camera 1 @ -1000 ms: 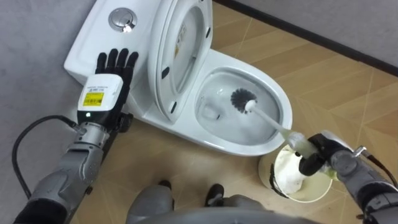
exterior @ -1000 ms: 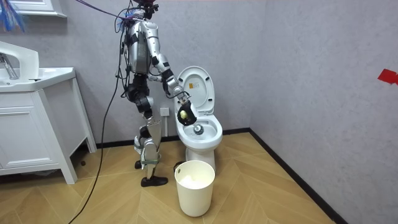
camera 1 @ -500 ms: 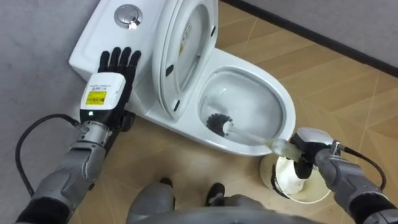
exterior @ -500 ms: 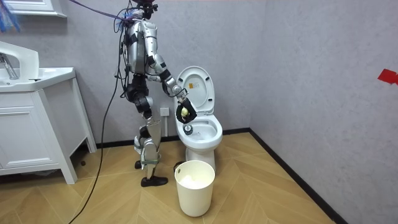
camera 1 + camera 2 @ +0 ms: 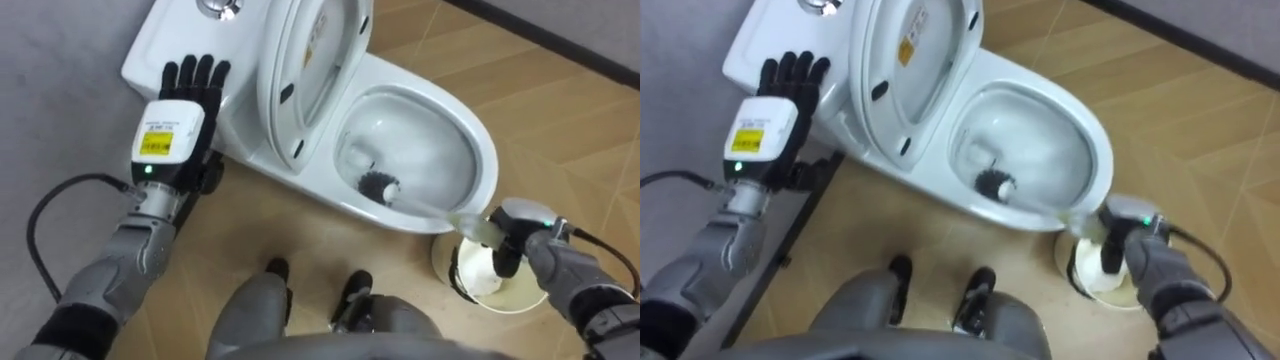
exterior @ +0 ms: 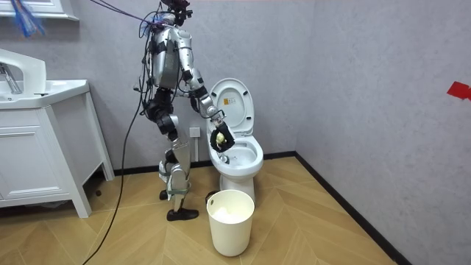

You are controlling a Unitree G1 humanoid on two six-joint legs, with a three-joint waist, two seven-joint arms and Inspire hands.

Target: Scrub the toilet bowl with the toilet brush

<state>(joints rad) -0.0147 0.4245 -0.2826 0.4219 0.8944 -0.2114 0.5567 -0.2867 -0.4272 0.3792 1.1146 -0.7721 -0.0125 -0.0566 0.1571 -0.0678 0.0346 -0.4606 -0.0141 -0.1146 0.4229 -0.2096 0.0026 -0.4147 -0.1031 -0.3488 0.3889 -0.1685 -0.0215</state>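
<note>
Right fingers (image 5: 512, 252), over bin (image 5: 478, 287), round brush (image 5: 380, 187) in bowl (image 5: 487, 160); left fingers (image 5: 195, 75) straight beside lid (image 5: 310, 90).

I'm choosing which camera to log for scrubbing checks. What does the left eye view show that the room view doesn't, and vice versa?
Left eye view: the brush head down in the bowl, and the left robot hand flat at the tank's side, fingers straight. Room view: the robot standing beside the toilet, and a white vanity at the room view's left. Both: the toilet with lid raised, the white bin, the right robot hand curled round the brush handle.
</note>
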